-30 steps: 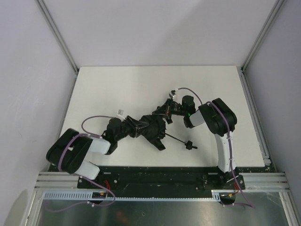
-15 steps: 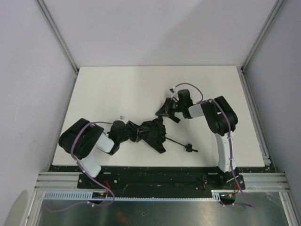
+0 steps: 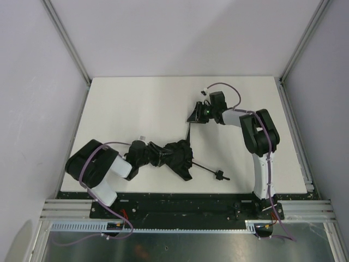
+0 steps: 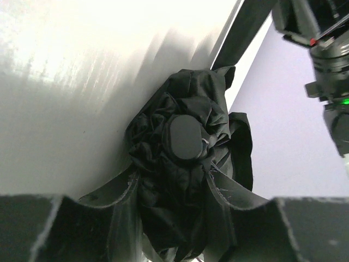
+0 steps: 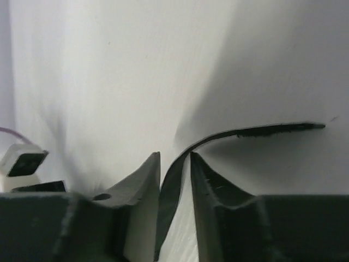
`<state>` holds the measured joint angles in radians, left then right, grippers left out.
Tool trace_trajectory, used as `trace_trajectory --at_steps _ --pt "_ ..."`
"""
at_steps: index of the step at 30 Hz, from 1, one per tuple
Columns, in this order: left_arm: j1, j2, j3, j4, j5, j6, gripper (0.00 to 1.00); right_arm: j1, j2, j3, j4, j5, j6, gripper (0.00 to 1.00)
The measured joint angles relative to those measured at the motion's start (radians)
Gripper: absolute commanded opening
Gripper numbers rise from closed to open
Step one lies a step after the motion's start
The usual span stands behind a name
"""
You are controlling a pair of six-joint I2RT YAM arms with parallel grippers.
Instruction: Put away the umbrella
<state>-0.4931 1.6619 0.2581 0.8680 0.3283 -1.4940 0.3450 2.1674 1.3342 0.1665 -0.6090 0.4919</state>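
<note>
Umbrella (image 3: 174, 155) (bunched) in left jaws, strap (image 5: 256, 131) — right jaws

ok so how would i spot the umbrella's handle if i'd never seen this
On the white table, near its front edge, the left gripper clamps the bunched black umbrella. A thin shaft sticks out of it rightward, and the handle is the small black knob at its free end, with nothing gripping it.

A white table (image 3: 136, 103) stands between pale grey walls (image 3: 32, 109).
</note>
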Motion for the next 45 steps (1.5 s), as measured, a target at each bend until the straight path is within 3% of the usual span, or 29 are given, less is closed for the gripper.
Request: trace_trajectory --at_steps 3,7,12,19,25,32,37,41,45 --pt "-0.003 -0.024 0.003 -0.045 0.0 0.0 0.0 0.006 -0.007 0.085 -0.134 0.116 -0.065 0.74" --pt "-0.005 -0.058 0.014 -0.119 -0.002 0.001 0.0 0.019 -0.09 0.109 -0.324 0.304 -0.164 0.88" --pt "-0.005 -0.077 0.039 -0.196 -0.003 0.001 0.0 0.116 -0.318 0.044 -0.473 0.505 -0.293 0.9" --pt "-0.005 -0.088 0.106 -0.343 0.006 0.005 0.0 0.533 -0.646 -0.243 -0.355 0.561 -0.488 0.86" --pt "-0.005 -0.095 0.175 -0.491 0.01 0.012 0.0 0.735 -0.653 -0.441 -0.229 0.637 -0.628 0.88" --pt "-0.005 -0.098 0.218 -0.582 0.01 0.019 0.0 0.776 -0.555 -0.5 -0.071 0.765 -0.75 0.94" --pt "-0.004 -0.093 0.23 -0.603 0.016 0.019 0.0 0.779 -0.451 -0.499 0.036 0.912 -0.805 0.84" --pt "-0.004 -0.091 0.241 -0.618 0.015 0.02 0.0 0.774 -0.399 -0.472 0.062 0.97 -0.797 0.48" --pt "0.0 -0.083 0.264 -0.642 0.003 0.025 0.0 0.757 -0.384 -0.447 0.025 0.94 -0.733 0.29"
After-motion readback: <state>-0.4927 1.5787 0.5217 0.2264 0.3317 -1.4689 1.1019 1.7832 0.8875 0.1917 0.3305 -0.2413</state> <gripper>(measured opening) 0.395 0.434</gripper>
